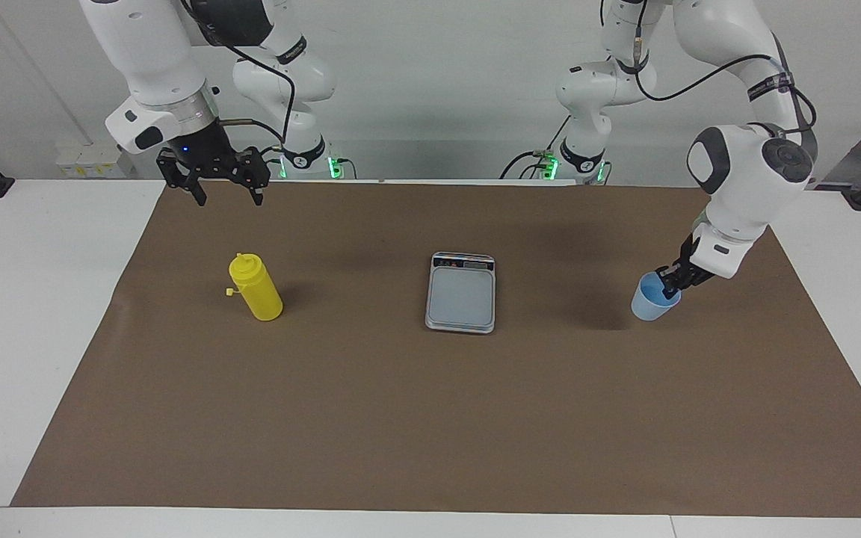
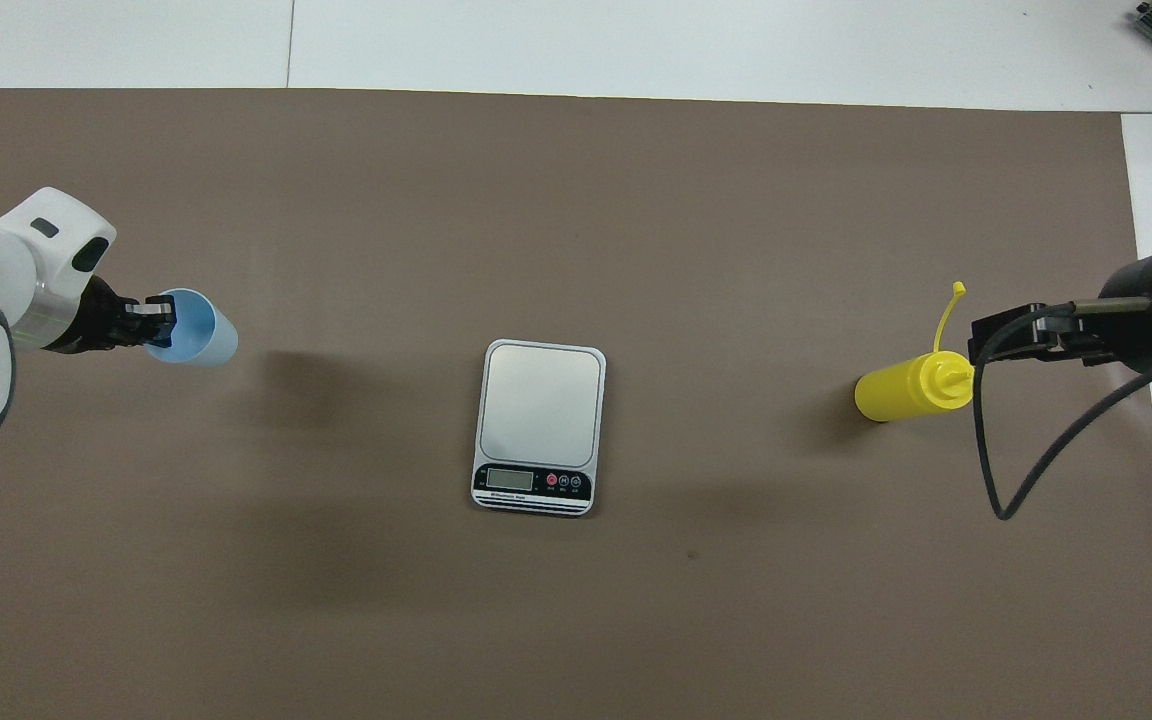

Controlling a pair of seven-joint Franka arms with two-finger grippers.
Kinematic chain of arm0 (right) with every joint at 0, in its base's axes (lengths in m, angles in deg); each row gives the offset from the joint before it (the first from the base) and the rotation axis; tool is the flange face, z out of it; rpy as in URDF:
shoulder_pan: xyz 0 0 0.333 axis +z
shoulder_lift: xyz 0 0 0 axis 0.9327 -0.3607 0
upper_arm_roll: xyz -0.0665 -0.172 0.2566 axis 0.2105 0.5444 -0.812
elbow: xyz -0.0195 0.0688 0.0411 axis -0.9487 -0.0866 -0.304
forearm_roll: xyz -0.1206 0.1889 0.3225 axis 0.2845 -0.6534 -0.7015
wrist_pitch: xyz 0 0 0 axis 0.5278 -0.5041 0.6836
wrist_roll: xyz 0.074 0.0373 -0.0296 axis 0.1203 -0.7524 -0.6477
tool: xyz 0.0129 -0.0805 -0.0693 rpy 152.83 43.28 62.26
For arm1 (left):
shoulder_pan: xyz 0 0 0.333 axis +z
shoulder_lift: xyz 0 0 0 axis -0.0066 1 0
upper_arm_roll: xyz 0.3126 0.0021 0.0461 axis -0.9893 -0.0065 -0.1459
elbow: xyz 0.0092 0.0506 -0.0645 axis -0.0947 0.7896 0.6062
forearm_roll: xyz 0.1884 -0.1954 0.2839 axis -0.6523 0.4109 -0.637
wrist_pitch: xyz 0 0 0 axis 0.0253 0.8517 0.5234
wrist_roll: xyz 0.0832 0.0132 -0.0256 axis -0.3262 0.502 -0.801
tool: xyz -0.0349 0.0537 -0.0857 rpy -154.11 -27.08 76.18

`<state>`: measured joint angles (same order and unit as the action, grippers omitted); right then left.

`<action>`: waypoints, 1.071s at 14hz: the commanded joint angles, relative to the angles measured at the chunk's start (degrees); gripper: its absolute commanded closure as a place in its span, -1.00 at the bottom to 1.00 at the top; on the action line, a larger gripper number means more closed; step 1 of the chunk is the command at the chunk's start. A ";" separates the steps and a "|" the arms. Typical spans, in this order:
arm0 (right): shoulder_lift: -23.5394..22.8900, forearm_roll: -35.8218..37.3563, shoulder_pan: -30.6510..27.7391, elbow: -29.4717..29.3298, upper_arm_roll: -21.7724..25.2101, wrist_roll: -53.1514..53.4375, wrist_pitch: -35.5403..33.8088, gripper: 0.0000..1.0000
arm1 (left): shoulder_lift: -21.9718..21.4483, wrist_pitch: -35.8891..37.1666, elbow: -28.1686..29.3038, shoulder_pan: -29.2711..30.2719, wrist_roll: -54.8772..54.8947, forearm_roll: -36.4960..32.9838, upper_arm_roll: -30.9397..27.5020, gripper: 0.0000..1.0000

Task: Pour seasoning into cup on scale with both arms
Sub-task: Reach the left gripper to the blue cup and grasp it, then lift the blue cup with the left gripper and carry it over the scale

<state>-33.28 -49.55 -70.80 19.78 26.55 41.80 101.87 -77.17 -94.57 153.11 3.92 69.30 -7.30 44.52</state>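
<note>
So far only the first step is under way: the left hand (image 1: 673,285) pinches the cup's (image 1: 652,300) rim, lifted off the table (image 1: 42,299) toward the left arm's end. Nothing sits on the scale (image 1: 461,292). The right hand (image 1: 226,196), spread, hangs over the mat; the seasoning (image 1: 255,288) stands untouched.

cup (image 1: 653,298): lifted off the brown mat (image 1: 400,418), left gripper (image 1: 674,282) pinching its rim
scale (image 1: 461,293): mid-mat, bare
bottle (image 1: 255,288): upright
right gripper (image 1: 223,185): wide open, hovering, waiting
</note>
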 commanded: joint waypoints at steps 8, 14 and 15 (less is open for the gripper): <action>1.26 -0.53 -0.78 1.38 -0.26 -1.50 0.26 -1.00 | -2.24 7.27 -6.15 -20.88 -17.81 -2.75 0.66 1.00; 1.26 -0.53 -0.69 1.38 -0.26 -1.50 0.26 -1.00 | -1.01 -3.89 0.89 -31.72 -29.87 -4.60 0.66 1.00; 1.17 -0.53 -0.78 1.38 -0.26 -1.50 0.26 -1.00 | -0.05 -4.94 0.89 -32.59 -31.01 -4.60 0.66 1.00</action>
<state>-33.28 -49.55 -70.81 19.78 26.55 41.80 101.87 -77.49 -96.85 152.75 -27.14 40.21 -10.56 46.21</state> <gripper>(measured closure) 0.000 0.960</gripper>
